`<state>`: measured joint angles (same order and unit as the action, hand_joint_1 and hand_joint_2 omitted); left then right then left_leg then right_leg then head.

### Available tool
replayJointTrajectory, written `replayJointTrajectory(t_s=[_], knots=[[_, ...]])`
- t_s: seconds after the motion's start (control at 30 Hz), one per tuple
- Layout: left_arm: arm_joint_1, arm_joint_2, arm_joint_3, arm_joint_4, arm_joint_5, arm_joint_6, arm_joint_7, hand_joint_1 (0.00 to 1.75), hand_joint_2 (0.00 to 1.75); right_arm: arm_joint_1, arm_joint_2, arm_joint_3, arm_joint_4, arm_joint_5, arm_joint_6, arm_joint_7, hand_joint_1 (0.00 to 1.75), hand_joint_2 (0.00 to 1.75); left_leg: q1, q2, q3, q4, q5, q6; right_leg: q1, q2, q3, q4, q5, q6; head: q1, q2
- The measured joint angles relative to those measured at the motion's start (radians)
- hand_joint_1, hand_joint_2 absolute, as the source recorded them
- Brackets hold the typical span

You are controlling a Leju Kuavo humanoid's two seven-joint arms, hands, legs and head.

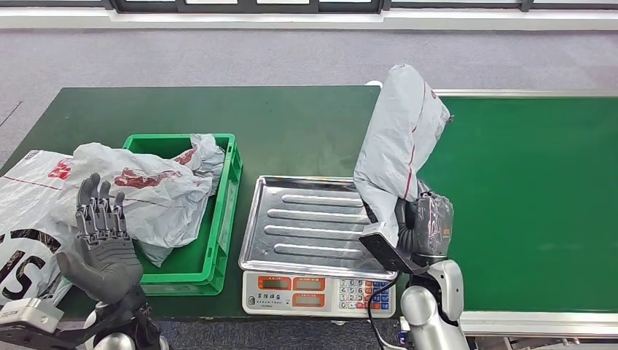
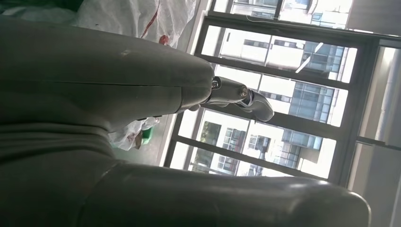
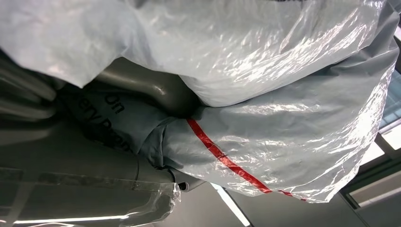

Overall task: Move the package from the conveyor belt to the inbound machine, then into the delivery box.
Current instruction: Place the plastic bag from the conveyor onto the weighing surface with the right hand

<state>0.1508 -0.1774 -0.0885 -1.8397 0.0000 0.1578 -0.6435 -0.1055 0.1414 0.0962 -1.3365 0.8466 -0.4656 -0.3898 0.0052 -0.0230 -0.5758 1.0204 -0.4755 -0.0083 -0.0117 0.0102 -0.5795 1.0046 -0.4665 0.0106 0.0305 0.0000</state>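
A grey plastic package with a red stripe stands upright in the air, gripped near its lower end by my right hand. It hangs over the gap between the conveyor belt and the scale's steel tray. The right wrist view shows the same package wrapped around my thumb. My left hand is raised at the table's front left with fingers straight and apart, holding nothing; in the left wrist view its fingers point at windows.
A green crate left of the scale holds crumpled grey bags. Another large white bag lies at the table's left edge. The scale's keypad faces me. The green table stretches behind.
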Motion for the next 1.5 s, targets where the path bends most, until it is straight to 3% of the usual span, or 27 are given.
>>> replayJointTrajectory(t_s=[0.53, 1.5], knots=[[-0.012, 0.0, -0.01, 0.012, -0.003, -0.012, 0.018, 0.0, 0.0, -0.014, 0.015, 0.023, 0.06, 0.036, 0.07, 0.054, 1.75, 1.75, 0.0, 0.0, 0.0, 0.0, 0.0, 0.0, 0.0, 0.0, 0.0, 0.0, 0.0, 0.0, 0.0, 0.0], [-0.017, -0.003, -0.012, 0.022, -0.017, -0.017, 0.01, 0.0, 0.0, -0.082, 0.036, 0.085, 0.122, -0.027, 0.128, -0.009, 1.75, 1.75, 0.0, 0.0, -0.001, 0.0, 0.0, 0.0, 0.0, 0.0, -0.001, 0.0, 0.0, 0.0, 0.0, 0.0]])
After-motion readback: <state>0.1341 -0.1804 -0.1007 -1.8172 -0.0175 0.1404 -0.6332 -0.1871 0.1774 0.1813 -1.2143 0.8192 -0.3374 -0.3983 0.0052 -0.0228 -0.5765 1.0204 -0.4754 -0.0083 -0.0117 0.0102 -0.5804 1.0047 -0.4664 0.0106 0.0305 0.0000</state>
